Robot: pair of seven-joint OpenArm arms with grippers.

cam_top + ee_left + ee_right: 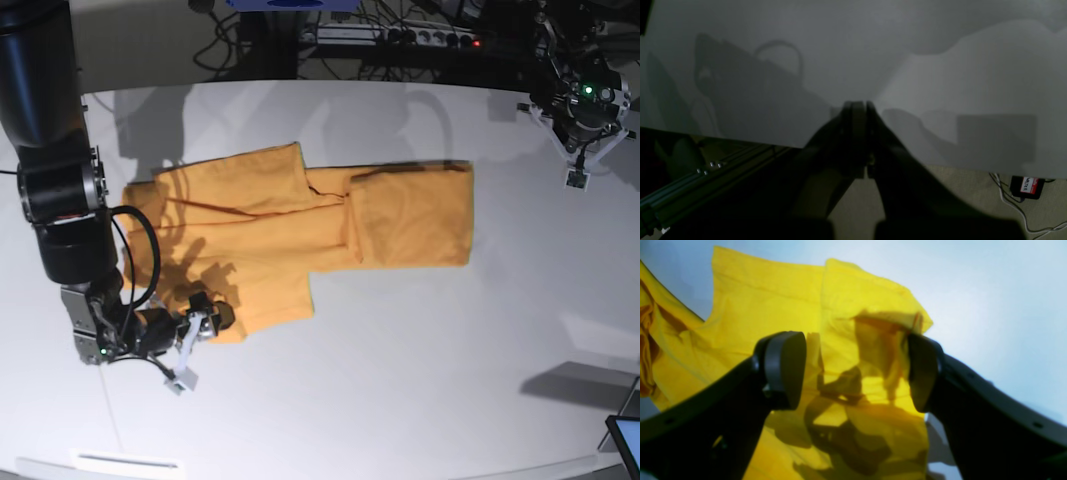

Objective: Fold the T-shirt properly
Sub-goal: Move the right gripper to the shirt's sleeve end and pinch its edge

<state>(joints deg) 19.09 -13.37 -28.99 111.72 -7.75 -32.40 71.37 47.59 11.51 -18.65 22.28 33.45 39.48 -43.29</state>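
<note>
From my left wrist camera, my left gripper (858, 110) fills the dim foreground with its jaws pressed together on nothing, and behind it I see only shadowed white bench (853, 50), so the garment is hidden from this view. Below the bench edge, on the carpet, lies a small black device (1027, 186) with a red and white label; I read hand lettering on it as "WALTER", though the frame is dark and I may have it wrong. From my right wrist camera, my right gripper (857, 370) stands with its jaws spread wide, gripping nothing, and the T-shirt (773, 306) lies beneath and beyond them, bright yellow there, its lower part darkened by my own shadow and its left edge cut off by the frame. I can make out no lettering or tag on the cloth in any view. In the base view the T-shirt (300, 230) looks orange-yellow and lies flat on the bench (400, 400), stretched crosswise near the middle, with one part folded over at its end toward the left arm and wrinkles at the end near my right arm. My right gripper (205, 318) sits at the near corner of the cloth, whether touching it I cannot tell. My left gripper (577, 175) hangs well apart from the cloth, near the far edge.
</note>
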